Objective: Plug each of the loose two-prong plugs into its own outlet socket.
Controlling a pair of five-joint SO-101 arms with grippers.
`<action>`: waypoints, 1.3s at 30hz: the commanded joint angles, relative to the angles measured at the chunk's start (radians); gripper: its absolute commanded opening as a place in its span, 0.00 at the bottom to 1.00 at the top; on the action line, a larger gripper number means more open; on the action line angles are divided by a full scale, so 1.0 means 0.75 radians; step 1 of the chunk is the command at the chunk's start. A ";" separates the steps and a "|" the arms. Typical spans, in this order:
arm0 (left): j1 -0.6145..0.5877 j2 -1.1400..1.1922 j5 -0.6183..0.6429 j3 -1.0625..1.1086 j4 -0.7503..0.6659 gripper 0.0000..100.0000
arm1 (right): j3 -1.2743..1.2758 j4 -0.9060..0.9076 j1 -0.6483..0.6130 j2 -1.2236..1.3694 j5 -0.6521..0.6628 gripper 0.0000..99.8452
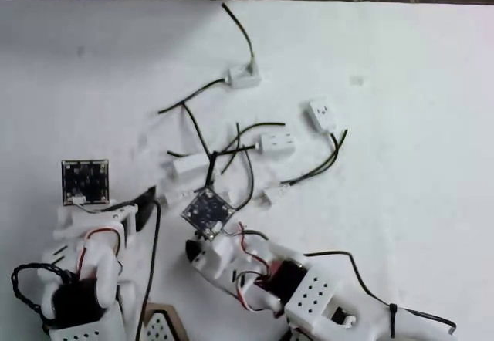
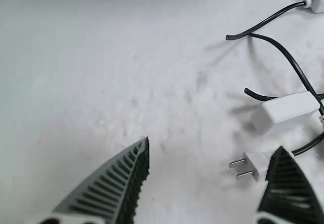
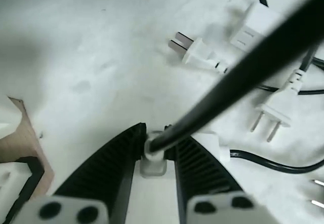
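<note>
Right gripper (image 3: 156,142), ribbed black fingers closed, clamps a small white plug body (image 3: 153,159) on a thick black cable (image 3: 243,67), low over the white table (image 3: 76,57). Left gripper (image 2: 212,150) stands wide open, empty; a white two-prong plug (image 2: 251,164) lies beside one fingertip. Recommended: square the prongs to a white rectangular outlet socket (image 3: 255,24) before pushing; keep neighbouring cables clear.

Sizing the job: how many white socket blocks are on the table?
4: far socket block toward the back, right socket block, middle socket block, near socket block by the arms. The arms may hide more.
</note>
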 commanded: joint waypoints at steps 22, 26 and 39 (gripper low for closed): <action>-0.011 0.003 0.018 -0.004 -0.027 0.36 | 0.051 -0.011 -0.024 -0.007 0.012 0.02; -0.011 0.003 0.018 -0.004 -0.027 0.36 | 0.045 -0.083 -0.015 0.124 0.104 0.02; -0.011 0.003 0.014 -0.002 -0.025 0.36 | -0.117 -0.089 0.026 0.453 0.135 0.02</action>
